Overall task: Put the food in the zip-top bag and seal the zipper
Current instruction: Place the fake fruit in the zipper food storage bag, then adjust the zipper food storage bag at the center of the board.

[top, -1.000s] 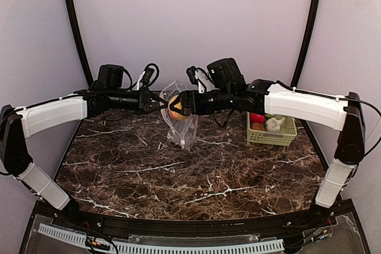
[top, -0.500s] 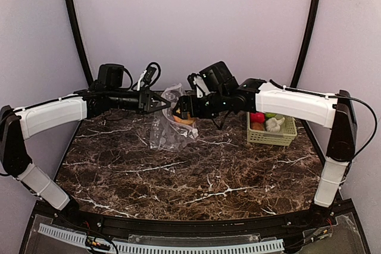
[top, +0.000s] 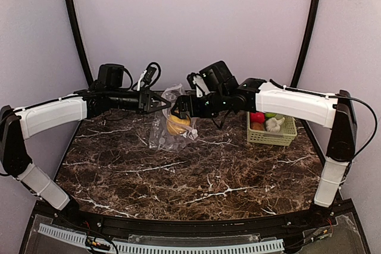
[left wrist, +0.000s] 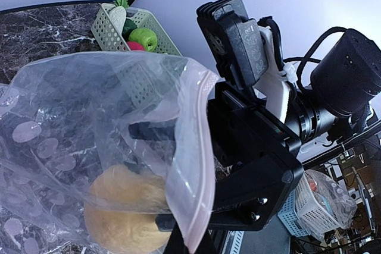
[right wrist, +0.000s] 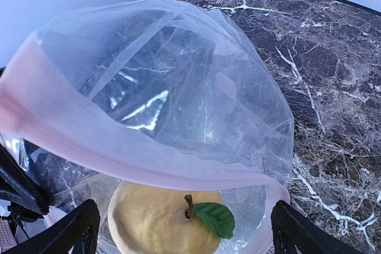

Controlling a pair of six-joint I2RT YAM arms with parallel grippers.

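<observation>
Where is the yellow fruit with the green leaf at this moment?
The yellow fruit lies inside the zip-top bag, far centre in the top view, just below the open right gripper.

I count one zip-top bag (top: 169, 134), with one pink zipper (right wrist: 119, 153) strip along its mouth. Inside it I find one yellow fruit (right wrist: 158, 224) bearing one green leaf (right wrist: 215, 218). One pale green basket (top: 271, 138) stands on the table. In it I make out one red apple (top: 257, 117), one green apple (left wrist: 143, 38), one garlic (top: 274, 124), one white radish (left wrist: 121, 5) and one orange piece (top: 258, 127). The pieces overlap, so I cannot confirm the basket's full tally.
</observation>
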